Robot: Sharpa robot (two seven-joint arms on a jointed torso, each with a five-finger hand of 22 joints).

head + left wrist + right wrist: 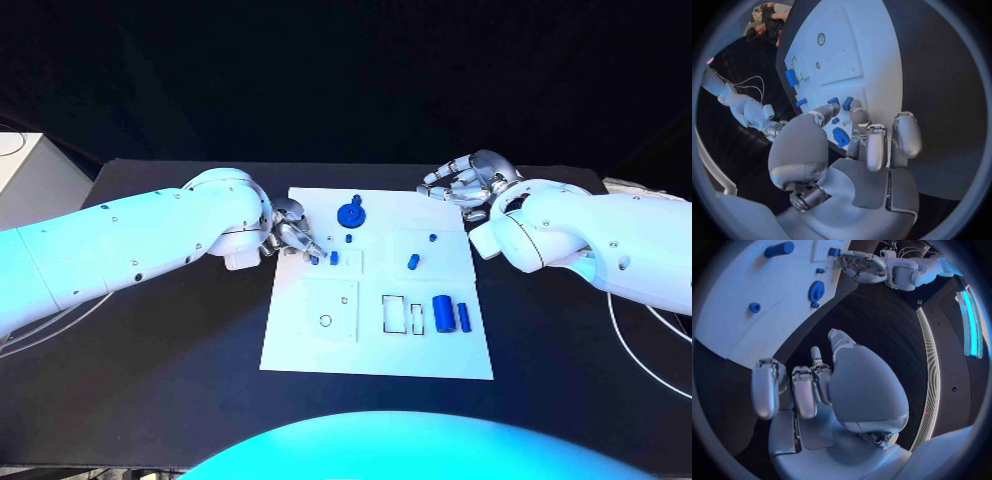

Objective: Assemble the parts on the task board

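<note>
The white task board lies mid-table. A blue gear stands near its far edge, also in the left wrist view and the right wrist view. Small blue parts sit around the middle, and two blue cylinders lie toward the near right. My left hand is over the board's left edge. Its fingertips are above two small blue parts; it holds nothing. My right hand hovers off the far right corner, fingers curled in on nothing.
The black table surrounds the board. A white box stands at the far left. Cables trail beside the right arm. Outlined recesses mark the board's near half.
</note>
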